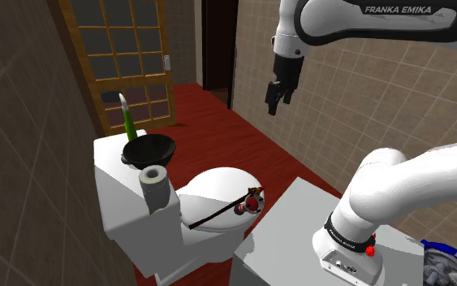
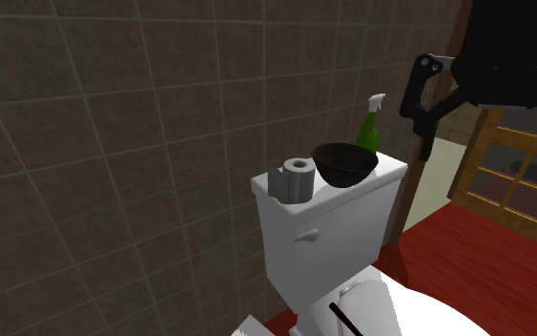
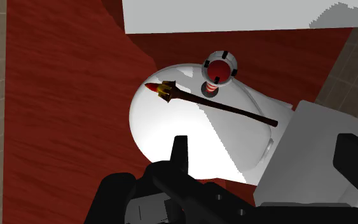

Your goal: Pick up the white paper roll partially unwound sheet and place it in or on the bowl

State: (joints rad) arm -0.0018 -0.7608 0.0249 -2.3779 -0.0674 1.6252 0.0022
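A: Shoulder view?
B: Pincer (image 1: pixel 277 99) is hanging released; paper roll (image 1: pixel 153 185) is standing well below it, beside the bowl (image 1: pixel 148 149)
A: Second exterior view?
B: Bowl is sitting between pincer and paper roll
A: Wrist view?
B: Fingers (image 3: pixel 180 153) are gaping above the toilet lid (image 3: pixel 171 121)

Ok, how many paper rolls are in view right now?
1. The grey paper roll stands upright on the toilet tank lid, beside the black bowl, on the side away from the green spray bottle. Others may be hidden.
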